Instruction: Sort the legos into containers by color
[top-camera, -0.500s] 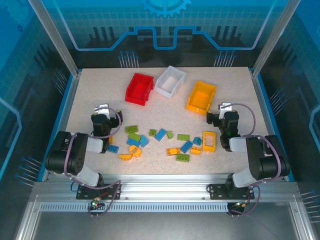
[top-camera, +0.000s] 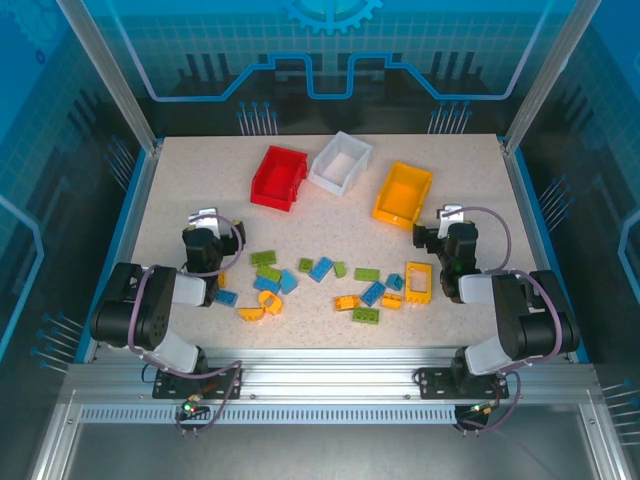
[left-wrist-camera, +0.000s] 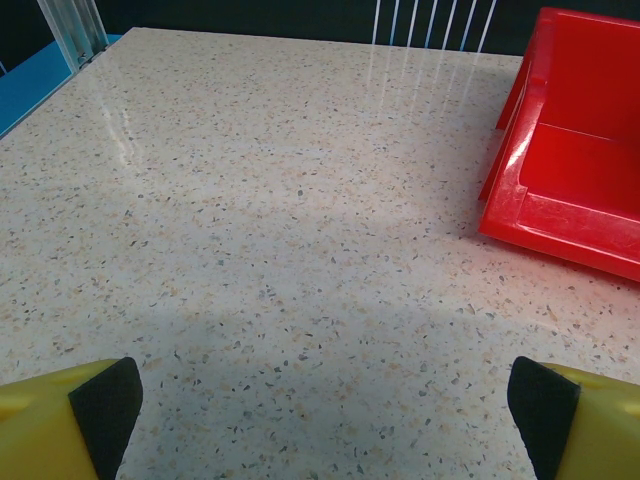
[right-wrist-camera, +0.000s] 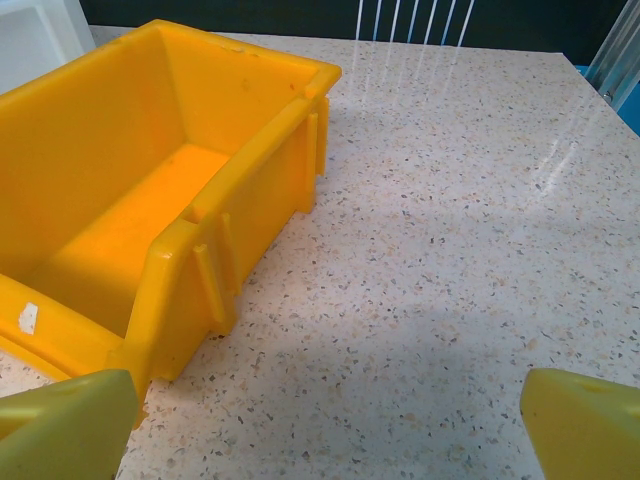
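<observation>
The left gripper (left-wrist-camera: 325, 400) is held wide apart and empty over the table (left-wrist-camera: 250, 250), the red bin (left-wrist-camera: 570, 170) ahead to its right. The right gripper (right-wrist-camera: 325, 420) is spread empty near the orange-yellow bin (right-wrist-camera: 150, 200); the legos (top-camera: 321, 268) are scattered between the two.

Black arms (top-camera: 132, 315), pale grey links (top-camera: 186, 290) — yellow fingers (left-wrist-camera: 35, 435) with black pads (left-wrist-camera: 105, 402).

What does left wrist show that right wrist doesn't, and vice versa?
Left wrist, not right wrist: the red bin, at upper right. Right wrist, not left wrist: the orange-yellow bin, bare where its floor shows, and a corner of the white bin behind it. Both: the speckled tabletop and that arm's own gripper, left gripper and right gripper, each open with nothing between its fingers.
</observation>
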